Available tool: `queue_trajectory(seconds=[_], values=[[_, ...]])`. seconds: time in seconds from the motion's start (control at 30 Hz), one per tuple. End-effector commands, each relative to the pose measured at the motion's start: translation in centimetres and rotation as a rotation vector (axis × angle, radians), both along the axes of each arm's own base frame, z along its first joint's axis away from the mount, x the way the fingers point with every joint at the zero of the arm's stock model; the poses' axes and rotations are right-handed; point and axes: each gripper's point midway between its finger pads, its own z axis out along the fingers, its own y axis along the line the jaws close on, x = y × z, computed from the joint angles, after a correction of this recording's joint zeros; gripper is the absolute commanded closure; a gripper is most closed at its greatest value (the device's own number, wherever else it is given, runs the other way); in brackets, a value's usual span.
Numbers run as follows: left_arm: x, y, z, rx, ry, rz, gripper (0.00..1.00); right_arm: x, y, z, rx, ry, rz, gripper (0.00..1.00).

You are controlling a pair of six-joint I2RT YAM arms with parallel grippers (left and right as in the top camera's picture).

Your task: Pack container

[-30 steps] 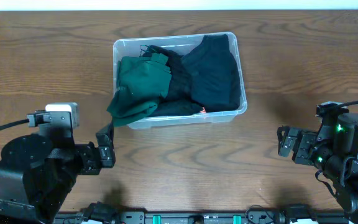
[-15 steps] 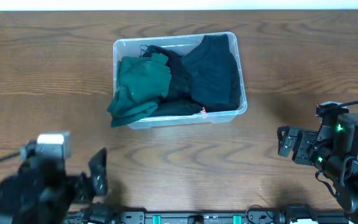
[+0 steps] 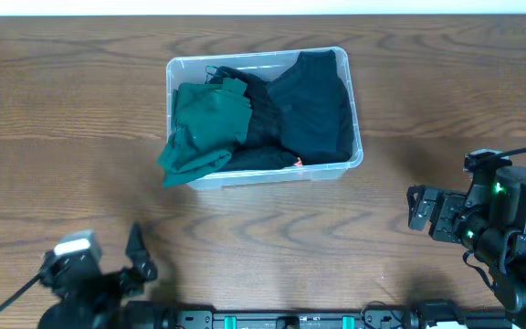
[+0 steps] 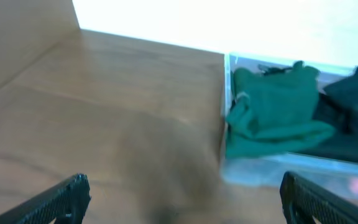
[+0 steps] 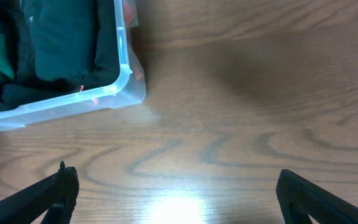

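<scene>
On the table (image 3: pixel 62 110), the container (image 3: pixel 190 61) holds garments (image 3: pixel 309 100), which spill over its near-left corner.

Container (image 3: pixel 272 174): one. Green garment (image 3: pixel 204 128): one. Dark garments (image 3: pixel 313 105): seemingly two. Claws: two, left claw (image 4: pixel 185 180) and right claw (image 5: pixel 176 176). Table (image 3: pixel 62 110): one.

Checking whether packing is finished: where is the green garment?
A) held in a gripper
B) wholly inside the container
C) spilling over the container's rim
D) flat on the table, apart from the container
C: the green garment lies in the container with a fold hanging over its front-left rim.
</scene>
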Motion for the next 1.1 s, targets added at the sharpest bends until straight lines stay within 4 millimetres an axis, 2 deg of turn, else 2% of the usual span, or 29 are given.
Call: queue_trajectory(seconds=[0.0, 0.13, 0.27, 0.43, 0.63, 0.8, 1.07], values=[[1.6, 0.0, -3.0, 0.014, 0.021, 0.001, 0.02, 0.0, -0.2, 0.0, -0.010, -0.003, 0.001, 0.01], [4.3, -0.8, -5.8, -0.003, -0.009, -0.034, 0.02, 0.0, -0.2, 0.0, -0.010, -0.003, 0.001, 0.01], [5.9, -1.3, -8.3, -0.020, -0.039, -0.061, 0.02, 0.0, -0.2, 0.0, -0.010, -0.003, 0.001, 0.01], [6.9, -1.6, -10.8, -0.030, -0.047, -0.078, 0.02, 0.0, -0.2, 0.0, -0.011, -0.003, 0.001, 0.01], [7.0, -1.7, -12.9, -0.031, -0.004, -0.078, 0.02, 0.0, -0.2, 0.0, -0.010, -0.003, 0.001, 0.01], [7.1, -1.7, -15.5, -0.033, 0.051, -0.079, 0.02, 0.0, -0.2, 0.0, -0.011, -0.003, 0.001, 0.01], [7.1, -1.6, -15.4, -0.030, 0.048, -0.074, 0.02, 0.0, -0.2, 0.0, -0.010, -0.003, 0.001, 0.01]])
